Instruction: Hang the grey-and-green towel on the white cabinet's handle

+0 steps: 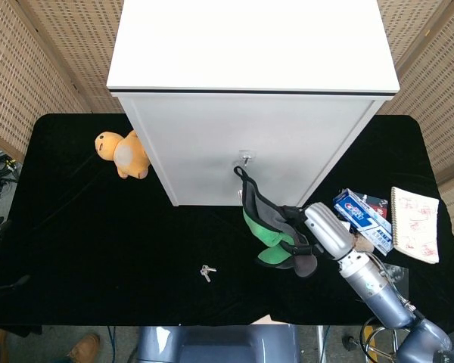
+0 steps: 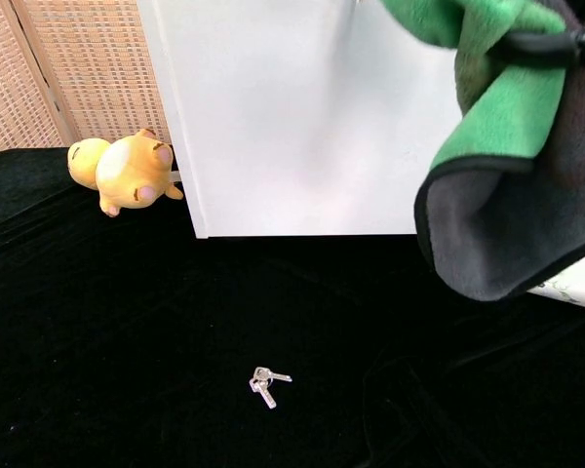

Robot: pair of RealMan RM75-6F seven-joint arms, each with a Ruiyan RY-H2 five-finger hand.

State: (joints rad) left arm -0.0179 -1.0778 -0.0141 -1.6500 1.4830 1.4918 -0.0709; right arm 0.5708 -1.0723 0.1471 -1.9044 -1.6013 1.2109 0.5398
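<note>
Grey-and-green towel (image 1: pixel 268 219) is gripped in the right hand (image 1: pixel 327 231), lifted clear of the surface with its loop just below the cabinet's handle (image 1: pixel 245 156). Hooking it on remains; nothing hangs yet.

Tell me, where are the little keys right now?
The keys lie on the black table, in front of the white cabinet, left of the hanging towel.
</note>
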